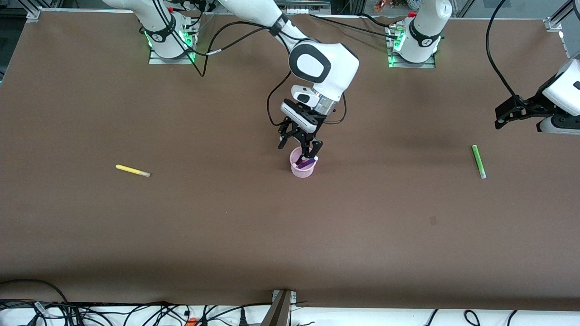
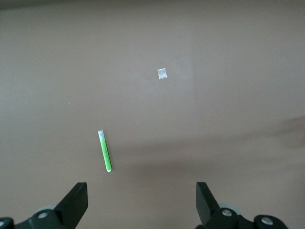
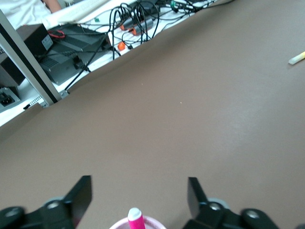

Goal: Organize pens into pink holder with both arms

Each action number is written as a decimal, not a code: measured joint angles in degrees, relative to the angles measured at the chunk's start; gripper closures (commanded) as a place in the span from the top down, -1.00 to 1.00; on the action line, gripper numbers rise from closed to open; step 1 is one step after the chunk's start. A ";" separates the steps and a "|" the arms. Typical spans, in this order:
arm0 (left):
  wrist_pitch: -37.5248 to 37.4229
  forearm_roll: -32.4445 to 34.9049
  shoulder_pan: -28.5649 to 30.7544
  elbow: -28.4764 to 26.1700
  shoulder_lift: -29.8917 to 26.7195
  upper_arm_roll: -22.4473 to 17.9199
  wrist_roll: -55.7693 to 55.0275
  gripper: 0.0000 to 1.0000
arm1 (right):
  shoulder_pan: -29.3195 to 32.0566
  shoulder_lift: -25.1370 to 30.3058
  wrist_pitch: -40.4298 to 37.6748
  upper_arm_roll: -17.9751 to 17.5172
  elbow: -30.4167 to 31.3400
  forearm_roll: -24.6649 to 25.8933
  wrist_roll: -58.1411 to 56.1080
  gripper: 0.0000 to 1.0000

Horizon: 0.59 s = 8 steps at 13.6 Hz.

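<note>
The pink holder [image 1: 302, 170] stands mid-table with a purple pen [image 1: 307, 162] leaning in it. A magenta pen [image 3: 135, 219] also pokes out of the holder's rim [image 3: 155, 222] in the right wrist view. My right gripper [image 1: 300, 147] [image 3: 138, 186] hangs just above the holder, open, with nothing between its fingers. The yellow pen [image 1: 132, 170] [image 3: 296, 58] lies flat toward the right arm's end. Toward the left arm's end lies the green pen [image 1: 478, 161] [image 2: 104, 150]. My left gripper [image 1: 502, 117] [image 2: 142, 191] hovers open and empty over the table beside the green pen.
A small pale square mark [image 2: 162, 74] [image 1: 433, 220] is on the brown table [image 1: 226, 226], nearer the front camera than the green pen. Cables and power boxes [image 1: 136, 312] [image 3: 71, 43] run along the table's near edge, with a metal bracket [image 1: 282, 303] at its middle.
</note>
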<state>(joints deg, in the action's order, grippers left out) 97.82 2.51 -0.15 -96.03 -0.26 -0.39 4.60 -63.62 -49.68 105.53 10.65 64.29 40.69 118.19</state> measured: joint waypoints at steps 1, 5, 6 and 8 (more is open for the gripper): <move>-0.08 -0.02 -0.01 0.01 -0.01 0.30 0.00 1.00 | 0.33 1.30 -0.84 0.53 -0.33 -3.09 -3.92 0.98; -0.33 -0.03 -0.12 0.07 -0.05 0.74 -0.01 1.00 | 6.91 10.17 -5.50 1.56 -1.20 -15.24 -23.39 0.98; -0.69 -0.03 -0.13 0.10 -0.06 0.90 -0.01 1.00 | 9.78 12.99 -7.03 1.64 -1.23 -19.16 -29.52 0.98; -1.31 -0.03 -0.14 0.20 -0.09 1.42 -0.03 1.00 | 16.34 18.16 -10.36 1.70 -1.19 -26.05 -42.88 0.98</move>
<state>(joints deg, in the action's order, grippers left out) 96.50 2.48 -0.29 -95.84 -0.35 1.03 4.57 -47.28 -31.52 95.17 12.35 63.10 14.64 75.30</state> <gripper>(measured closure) 0.000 0.009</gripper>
